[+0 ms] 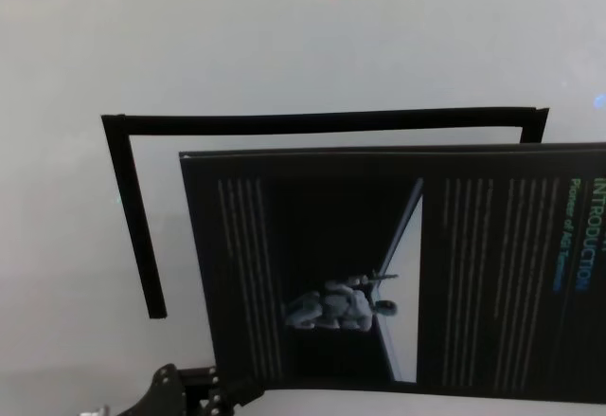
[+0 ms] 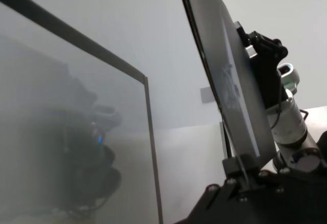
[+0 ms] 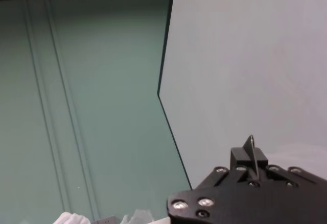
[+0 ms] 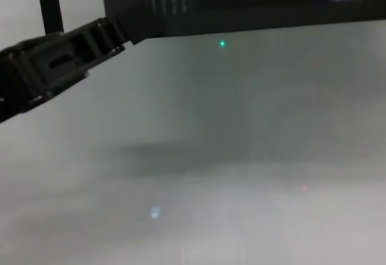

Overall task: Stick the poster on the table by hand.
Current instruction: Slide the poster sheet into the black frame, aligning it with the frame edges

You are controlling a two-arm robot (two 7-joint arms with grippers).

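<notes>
I am seeing left hand (image 1: pixel 232 395) pinching poster (image 1: pixel 398 274) at 7 o'clock corner, sheet raised off table (image 1: pixel 284 46); right hand (image 3: pixel 251 172) closed on nothing; black tape outline (image 1: pixel 133 217) at 10 o'clock.

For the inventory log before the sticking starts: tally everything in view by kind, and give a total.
Large thin black rectangular poster: 1
Blocky black plastic robot hands: 2, left hand gripping the poster's edge and right hand gripping nothing
Thin black strip outline: 1
Smooth pale grey-white table: 1
Total: 5
</notes>
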